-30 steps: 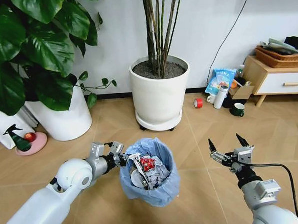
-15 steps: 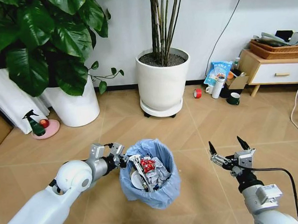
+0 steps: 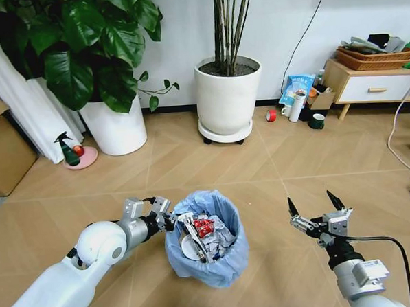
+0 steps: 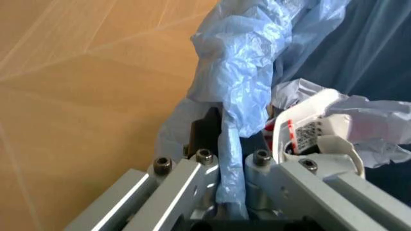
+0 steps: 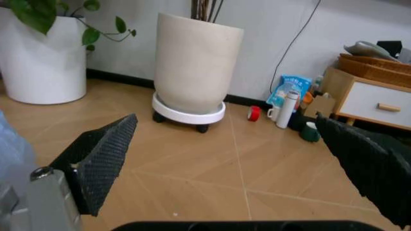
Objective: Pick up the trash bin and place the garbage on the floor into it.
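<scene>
While the trash bin (image 3: 206, 237), already full of garbage (image 3: 204, 234), is held above the floor (image 3: 212, 163) by the left claw (image 3: 161, 212) clamped on its bag-lined rim, the right claw (image 3: 317, 211) is kept spread and empty, and the bin is still being carried along.

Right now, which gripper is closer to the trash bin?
The left. The left gripper is clamped on the trash bin at the rim, pinching its blue liner. The right gripper hangs open off to the bin's other side, clear of it.

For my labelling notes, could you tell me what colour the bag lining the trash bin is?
Light blue, crinkled; the trash bin shows best in the head view.
</scene>
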### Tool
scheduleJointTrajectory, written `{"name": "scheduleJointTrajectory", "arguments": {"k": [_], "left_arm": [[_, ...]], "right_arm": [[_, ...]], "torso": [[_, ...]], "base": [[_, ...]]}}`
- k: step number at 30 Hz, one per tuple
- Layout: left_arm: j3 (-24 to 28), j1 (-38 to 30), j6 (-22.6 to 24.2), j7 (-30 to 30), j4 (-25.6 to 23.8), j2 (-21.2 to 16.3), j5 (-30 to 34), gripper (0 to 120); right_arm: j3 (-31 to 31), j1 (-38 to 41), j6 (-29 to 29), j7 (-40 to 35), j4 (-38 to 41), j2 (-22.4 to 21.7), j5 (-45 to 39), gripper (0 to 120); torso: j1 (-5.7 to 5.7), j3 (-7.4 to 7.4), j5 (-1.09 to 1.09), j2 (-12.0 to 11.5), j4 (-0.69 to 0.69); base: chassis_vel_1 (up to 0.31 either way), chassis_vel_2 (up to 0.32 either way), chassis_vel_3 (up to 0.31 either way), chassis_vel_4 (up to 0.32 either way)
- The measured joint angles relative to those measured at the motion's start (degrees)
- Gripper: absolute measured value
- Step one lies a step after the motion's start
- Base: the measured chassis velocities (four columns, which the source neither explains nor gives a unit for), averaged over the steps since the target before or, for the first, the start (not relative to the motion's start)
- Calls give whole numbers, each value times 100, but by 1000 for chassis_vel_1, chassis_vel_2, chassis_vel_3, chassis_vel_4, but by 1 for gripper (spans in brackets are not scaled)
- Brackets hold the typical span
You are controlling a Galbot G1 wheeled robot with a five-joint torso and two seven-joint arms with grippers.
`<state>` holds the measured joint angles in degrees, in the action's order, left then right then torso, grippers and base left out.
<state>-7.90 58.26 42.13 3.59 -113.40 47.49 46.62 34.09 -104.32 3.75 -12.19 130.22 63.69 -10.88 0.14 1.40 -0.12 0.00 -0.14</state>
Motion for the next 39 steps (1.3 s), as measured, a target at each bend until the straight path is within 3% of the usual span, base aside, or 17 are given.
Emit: {"name": "scheduleJointTrajectory", "arguments": {"k": [14,39], "left_arm": [[-300,217,0,16,-24,-64,-36,0],[-330,255,0,20,-109,-198,27,0]], "right_arm": [[-162,87,15,11,-73,-104,-12,100],[-166,48,71,37,-90,-75,24,100]], "torso": [[0,-1,0,0,0],[0,0,2,0,-2]], "base": [[269,-127,-272,131],[280,-85,-279,86]]}}
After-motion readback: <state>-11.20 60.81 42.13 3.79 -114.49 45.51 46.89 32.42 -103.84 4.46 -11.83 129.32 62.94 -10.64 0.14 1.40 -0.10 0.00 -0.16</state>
